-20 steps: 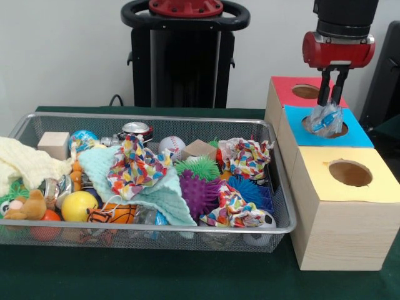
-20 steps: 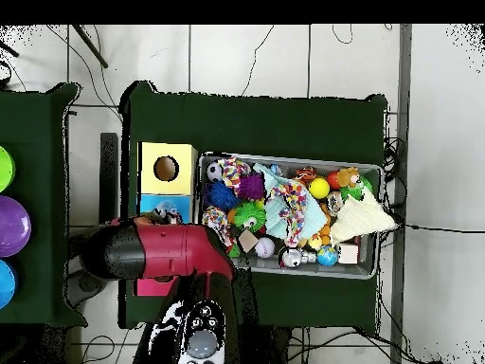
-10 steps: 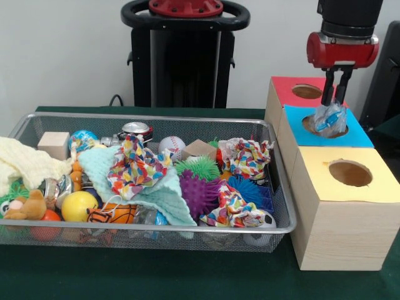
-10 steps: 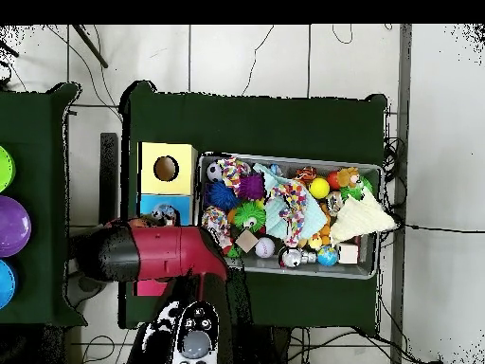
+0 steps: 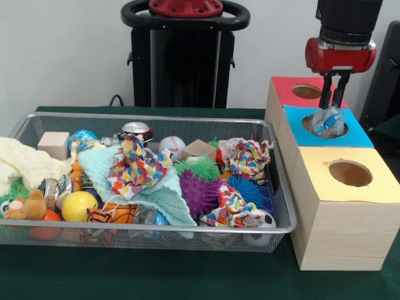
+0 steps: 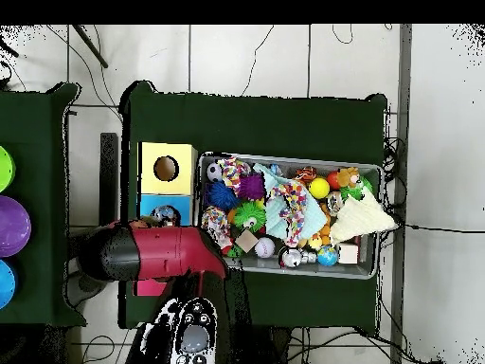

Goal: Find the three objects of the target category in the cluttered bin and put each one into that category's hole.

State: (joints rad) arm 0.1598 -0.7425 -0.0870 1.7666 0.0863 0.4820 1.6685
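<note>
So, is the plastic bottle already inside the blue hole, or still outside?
Partly in: the crumpled plastic bottle sits with its lower end in the blue box's hole, its top still between the fingers of the gripper.

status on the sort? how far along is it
Mid-drop. The gripper holds a crumpled clear plastic bottle at the hole of the blue box, partly in but not released. Whether earlier items already went in can't be seen; the box interiors are hidden. The wire bin is still full of clutter, so any remaining targets would have to be dug out from there.
</note>
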